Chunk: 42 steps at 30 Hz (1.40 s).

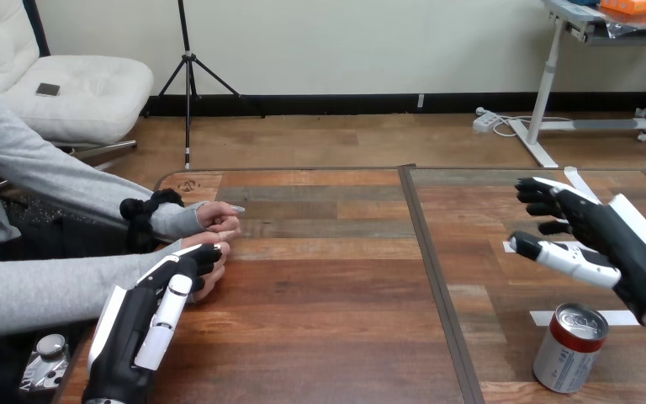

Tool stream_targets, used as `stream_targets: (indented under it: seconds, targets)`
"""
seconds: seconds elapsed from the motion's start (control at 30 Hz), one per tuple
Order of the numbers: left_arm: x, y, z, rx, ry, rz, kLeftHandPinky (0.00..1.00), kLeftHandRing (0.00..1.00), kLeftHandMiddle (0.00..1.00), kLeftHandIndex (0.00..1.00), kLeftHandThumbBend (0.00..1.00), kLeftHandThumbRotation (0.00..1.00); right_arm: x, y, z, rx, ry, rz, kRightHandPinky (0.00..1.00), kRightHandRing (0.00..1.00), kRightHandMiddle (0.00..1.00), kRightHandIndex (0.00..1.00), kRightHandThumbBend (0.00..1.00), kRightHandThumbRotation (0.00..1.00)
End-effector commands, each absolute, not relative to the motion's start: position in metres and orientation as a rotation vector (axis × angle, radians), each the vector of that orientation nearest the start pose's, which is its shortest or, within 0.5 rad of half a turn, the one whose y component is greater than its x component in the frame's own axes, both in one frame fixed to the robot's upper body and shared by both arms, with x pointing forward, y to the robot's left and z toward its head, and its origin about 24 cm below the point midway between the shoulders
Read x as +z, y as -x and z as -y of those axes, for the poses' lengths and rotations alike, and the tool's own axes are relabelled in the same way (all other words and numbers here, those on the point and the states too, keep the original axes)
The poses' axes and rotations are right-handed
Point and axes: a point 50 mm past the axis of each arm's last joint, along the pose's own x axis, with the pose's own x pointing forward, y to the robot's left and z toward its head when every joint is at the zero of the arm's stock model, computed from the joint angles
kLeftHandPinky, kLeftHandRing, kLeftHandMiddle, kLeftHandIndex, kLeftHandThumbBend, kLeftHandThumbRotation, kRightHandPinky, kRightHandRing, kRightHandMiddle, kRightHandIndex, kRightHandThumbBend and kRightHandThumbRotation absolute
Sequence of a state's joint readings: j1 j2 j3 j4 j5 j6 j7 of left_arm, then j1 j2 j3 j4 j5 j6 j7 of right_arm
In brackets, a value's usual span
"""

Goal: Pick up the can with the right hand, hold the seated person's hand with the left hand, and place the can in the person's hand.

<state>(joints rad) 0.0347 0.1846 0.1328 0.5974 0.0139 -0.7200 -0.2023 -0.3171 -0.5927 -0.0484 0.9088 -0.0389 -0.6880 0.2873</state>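
While the left hand (147,316) curls its fingers over the person's hand (219,276), the can (568,349) stands below the right hand's (614,244) spread fingers, awaiting a sideways grasp.

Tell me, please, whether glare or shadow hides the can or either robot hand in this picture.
Head view: even, soft light; a mild sheen on the lid of the can, no hard shadow on the table; right hand near the can and left hand by the person's hand both clearly lit.
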Motion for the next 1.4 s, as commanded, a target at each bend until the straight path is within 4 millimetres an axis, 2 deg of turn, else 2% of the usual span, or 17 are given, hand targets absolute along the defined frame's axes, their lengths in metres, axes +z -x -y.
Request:
stream_targets:
  seconds: [0.0, 0.17, 0.77, 1.07, 1.27, 1.37]
  targets:
    - [-0.005, -0.232, -0.212, -0.108, -0.219, 0.154, 0.83, 0.83, 0.80, 0.74, 0.35, 1.00, 0.064, -0.284, 0.302, 0.165, 0.616, 0.136, 0.82, 0.87, 0.88, 0.87, 1.00, 0.65]
    - [-0.005, -0.231, -0.212, -0.103, -0.222, 0.154, 0.83, 0.83, 0.80, 0.73, 0.32, 1.00, 0.063, -0.279, 0.306, 0.155, 0.606, 0.128, 0.82, 0.88, 0.88, 0.88, 1.00, 0.65]
    - [-0.003, -0.230, -0.211, -0.100, -0.221, 0.152, 0.82, 0.82, 0.80, 0.73, 0.37, 1.00, 0.057, -0.262, 0.316, 0.130, 0.577, 0.092, 0.88, 0.92, 0.92, 0.90, 1.00, 0.58]
    - [-0.003, -0.230, -0.211, -0.105, -0.215, 0.155, 0.82, 0.82, 0.79, 0.73, 0.34, 1.00, 0.056, -0.253, 0.322, 0.128, 0.575, 0.066, 0.91, 0.94, 0.93, 0.91, 1.00, 0.51]
    - [-0.003, -0.230, -0.212, -0.104, -0.214, 0.157, 0.83, 0.83, 0.80, 0.73, 0.32, 1.00, 0.054, -0.248, 0.325, 0.120, 0.567, 0.025, 0.97, 0.96, 0.94, 0.93, 1.00, 0.42]
    - [-0.003, -0.230, -0.212, -0.112, -0.215, 0.158, 0.83, 0.83, 0.80, 0.73, 0.30, 0.99, 0.054, -0.246, 0.326, 0.121, 0.597, 0.016, 0.95, 0.95, 0.93, 0.93, 1.00, 0.42]
